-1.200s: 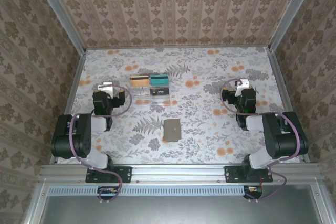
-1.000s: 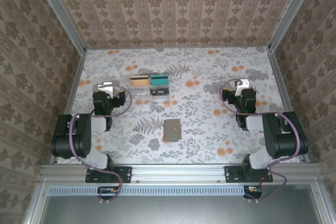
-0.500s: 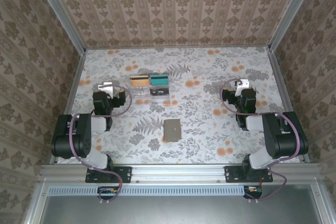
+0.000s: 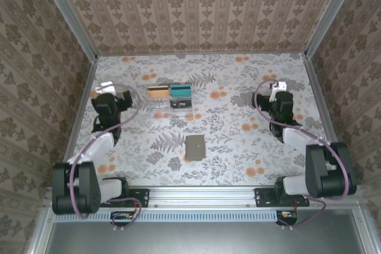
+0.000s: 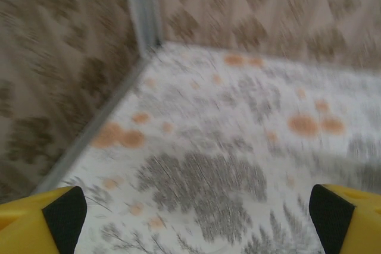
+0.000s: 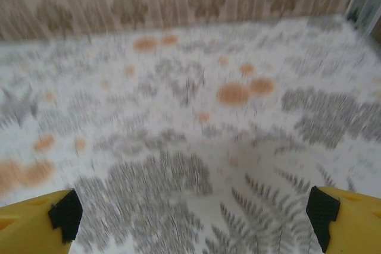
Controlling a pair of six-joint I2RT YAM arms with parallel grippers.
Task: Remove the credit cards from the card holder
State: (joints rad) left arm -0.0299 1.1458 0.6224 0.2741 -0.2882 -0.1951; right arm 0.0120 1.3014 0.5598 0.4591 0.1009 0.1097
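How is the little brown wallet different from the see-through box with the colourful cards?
The wallet is plain grey-brown and closed, so its inside is hidden; the see-through stand is clear and shows a tan card and a teal card. The wallet is smaller; the stand is wider. The wallet lies nearer the arms' bases; the stand sits farther back. Both rest on the flowery table.

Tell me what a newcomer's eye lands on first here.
The loud floral table and patterned walls hit first. Against them, a grey-brown card holder lies flat near the front centre, with a clear acrylic stand of coloured cards behind it to the left. The left end effector and right end effector stand open at opposite sides, touching nothing.
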